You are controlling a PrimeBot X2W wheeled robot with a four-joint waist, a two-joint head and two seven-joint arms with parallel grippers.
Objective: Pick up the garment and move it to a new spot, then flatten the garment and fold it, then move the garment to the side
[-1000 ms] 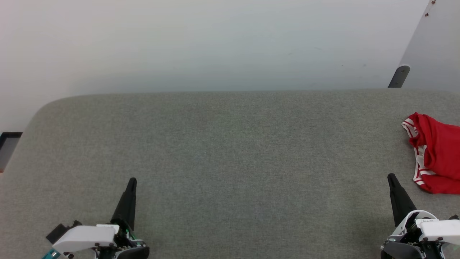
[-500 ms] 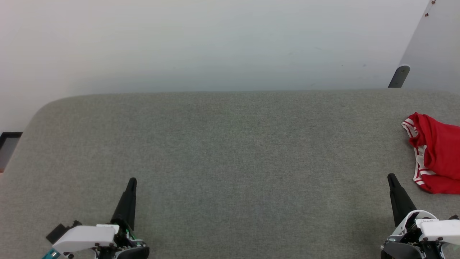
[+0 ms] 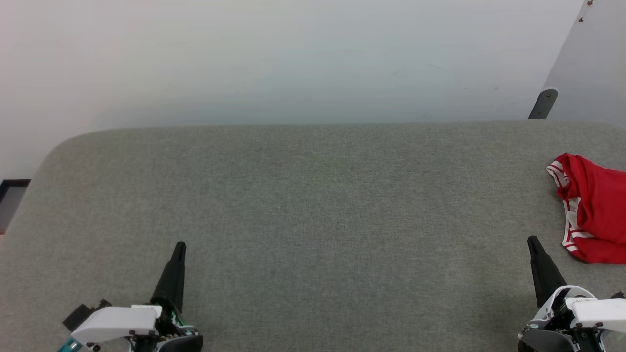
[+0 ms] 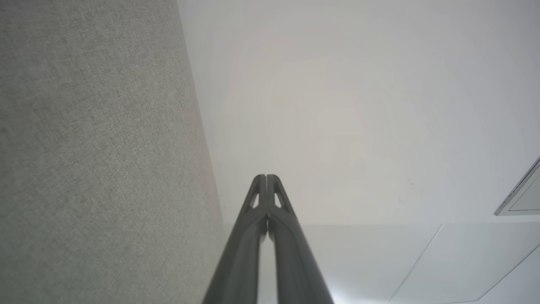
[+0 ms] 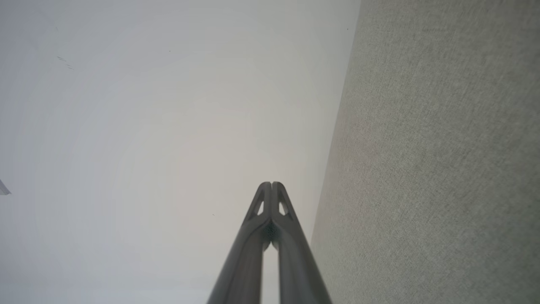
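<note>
The garment (image 3: 594,215), bright red with white stripe trim, lies crumpled at the far right of the grey felt table (image 3: 313,205), cut off by the head view's edge. My right gripper (image 3: 531,240) is shut and empty, just left of and below the garment, apart from it. At the lower left my left gripper (image 3: 180,245) is shut and empty, far from the garment. Each wrist view shows its own gripper with tips pressed together: left gripper (image 4: 266,177), right gripper (image 5: 271,184), both beside the table surface.
A pale wall rises behind the table's far edge. A grey panel with a dark bracket (image 3: 543,103) stands at the back right. The table's rounded left corner (image 3: 63,144) borders a dark floor strip.
</note>
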